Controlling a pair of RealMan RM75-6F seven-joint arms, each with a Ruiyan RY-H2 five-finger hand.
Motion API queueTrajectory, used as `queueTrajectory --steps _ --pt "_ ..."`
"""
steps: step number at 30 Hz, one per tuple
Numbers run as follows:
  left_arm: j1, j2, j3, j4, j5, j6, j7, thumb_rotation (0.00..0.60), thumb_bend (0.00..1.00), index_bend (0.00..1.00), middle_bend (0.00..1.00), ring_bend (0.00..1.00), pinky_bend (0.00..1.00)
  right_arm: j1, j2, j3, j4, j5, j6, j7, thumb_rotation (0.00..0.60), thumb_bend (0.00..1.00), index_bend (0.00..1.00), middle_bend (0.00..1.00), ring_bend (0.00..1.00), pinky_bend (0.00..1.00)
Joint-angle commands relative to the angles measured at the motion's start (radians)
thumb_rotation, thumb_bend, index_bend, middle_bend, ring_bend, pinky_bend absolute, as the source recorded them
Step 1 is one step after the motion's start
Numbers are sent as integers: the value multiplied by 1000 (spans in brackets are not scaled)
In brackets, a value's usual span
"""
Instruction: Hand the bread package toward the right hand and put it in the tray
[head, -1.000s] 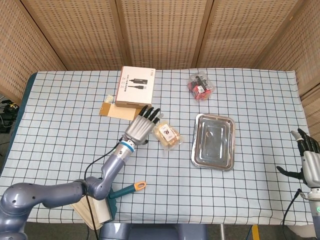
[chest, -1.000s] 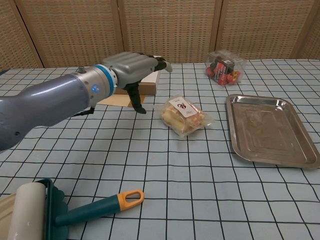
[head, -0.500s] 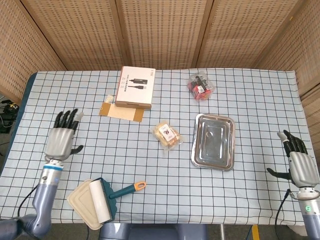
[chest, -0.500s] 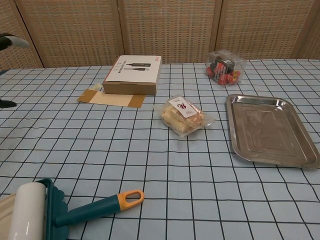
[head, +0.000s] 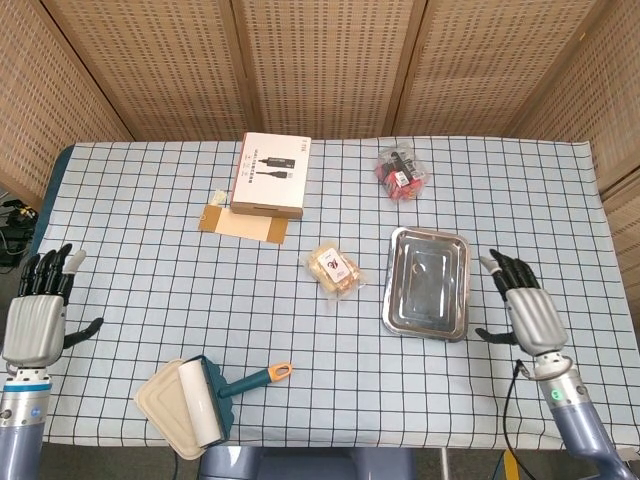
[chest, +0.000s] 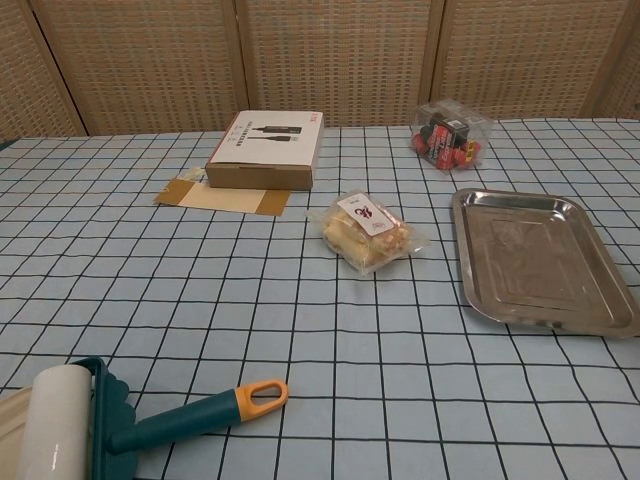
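Bread package (head: 333, 271) — crinkled clear film over pale rolls, white label — lies on the checked tablecloth (head: 150, 250), just left of the tray (head: 427, 283), apart from it. Tray is shallow, rectangular, polished metal. Left hand (head: 35, 314) at the table's left edge and right hand (head: 524, 309) right of the tray — both hold nothing, fingers extended and apart.
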Motion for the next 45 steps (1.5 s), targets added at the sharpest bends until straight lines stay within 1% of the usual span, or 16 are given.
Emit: queueTrajectory --steps 1,2,3,5,11,14,23,30,32,34,35,36,37,39,42,45 --pt "7 9 -12 4 -2 -20 -17 600 24 0 0 0 0 122 -82 49 -51 96 -125 -147 600 111 7 0 0 0" --pt "8 13 -21 8 -13 -35 -30 600 24 0 0 0 0 195 -150 69 -39 138 -199 -194 600 112 7 0 0 0" --pt "8 15 -27 13 -19 -47 -39 600 24 0 0 0 0 245 -208 91 2 195 -238 -232 600 111 8 0 0 0" --pt "10 19 -38 20 -23 -65 -53 600 24 0 0 0 0 311 -292 116 61 277 -265 -299 600 111 8 0 0 0" --pt "15 26 -63 31 -39 -106 -82 600 24 0 0 0 0 428 -427 148 188 400 -306 -382 600 111 7 0 0 0" --pt "15 28 -78 40 -54 -138 -97 600 24 0 0 0 0 497 -504 169 291 441 -331 -394 600 111 7 0 0 0" --pt "16 31 -105 49 -69 -192 -114 600 24 0 0 0 0 595 -600 175 483 516 -407 -383 600 111 6 0 0 0" --pt "18 33 -118 50 -71 -215 -119 600 24 0 0 0 0 622 -639 160 555 540 -439 -362 600 112 9 0 0 0" --pt "18 32 -119 50 -71 -224 -119 600 24 0 0 0 0 626 -659 159 580 520 -433 -336 600 112 64 0 0 4" --pt "19 34 -122 48 -71 -233 -121 600 24 0 0 0 0 627 -689 154 614 482 -413 -304 600 112 158 17 2 79" --pt "20 34 -125 46 -68 -232 -126 600 24 0 0 0 0 626 -711 151 635 439 -373 -284 600 114 231 71 36 176" --pt "22 34 -127 46 -66 -231 -128 600 24 0 0 0 0 623 -724 147 650 410 -348 -266 600 119 321 163 109 291" --pt "23 35 -128 46 -65 -231 -130 600 24 0 0 0 0 621 -734 144 661 385 -331 -248 600 122 386 236 172 361" --pt "26 36 -131 45 -63 -233 -134 600 23 0 0 0 0 616 -744 136 678 340 -302 -213 600 131 562 396 336 495" --pt "28 38 -135 43 -60 -235 -143 600 23 0 0 0 0 609 -742 130 676 305 -282 -187 600 138 682 480 422 571" --pt "31 39 -136 42 -52 -241 -151 600 24 0 0 0 0 596 -724 123 644 282 -263 -179 600 142 722 503 446 593"
